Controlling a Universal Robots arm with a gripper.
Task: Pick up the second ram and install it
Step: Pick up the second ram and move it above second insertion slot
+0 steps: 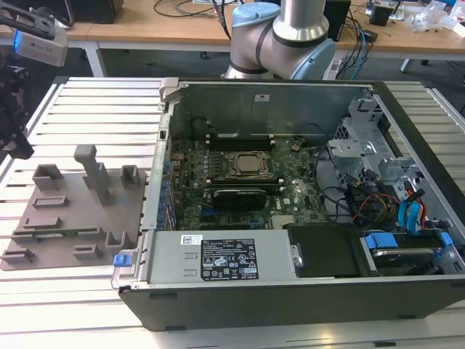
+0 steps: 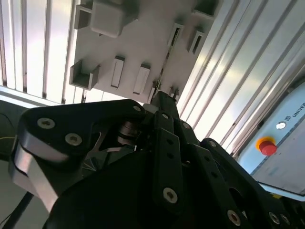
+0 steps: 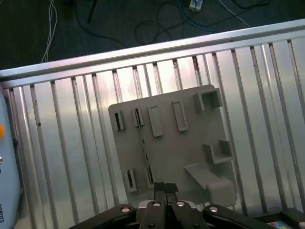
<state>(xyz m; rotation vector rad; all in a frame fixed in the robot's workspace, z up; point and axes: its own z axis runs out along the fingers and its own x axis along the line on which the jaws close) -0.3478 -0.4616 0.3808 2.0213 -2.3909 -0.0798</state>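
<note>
The second ram [image 3: 143,143] is a thin stick standing on edge between two small holders of the grey fixture plate [image 3: 190,138]. In the second wrist view the ram [image 2: 165,62] runs across the plate just beyond my fingertips. It also appears as a thin dark line [image 1: 62,232] low on the plate in the exterior view. My gripper [image 3: 165,187] hangs above the plate, in line with the stick and apart from it. Its fingers [image 2: 164,102] are pressed together with nothing between them. In the exterior view the gripper [image 1: 17,145] is at the far left.
The open computer case [image 1: 290,291] lies at the exterior view's right of the plate, with the motherboard, CPU socket [image 1: 251,165] and long black memory slots [image 1: 240,138] inside. Taller grey posts [image 1: 94,171] rise from the plate. A panel with a red button [image 2: 268,146] sits beyond the ribbed table.
</note>
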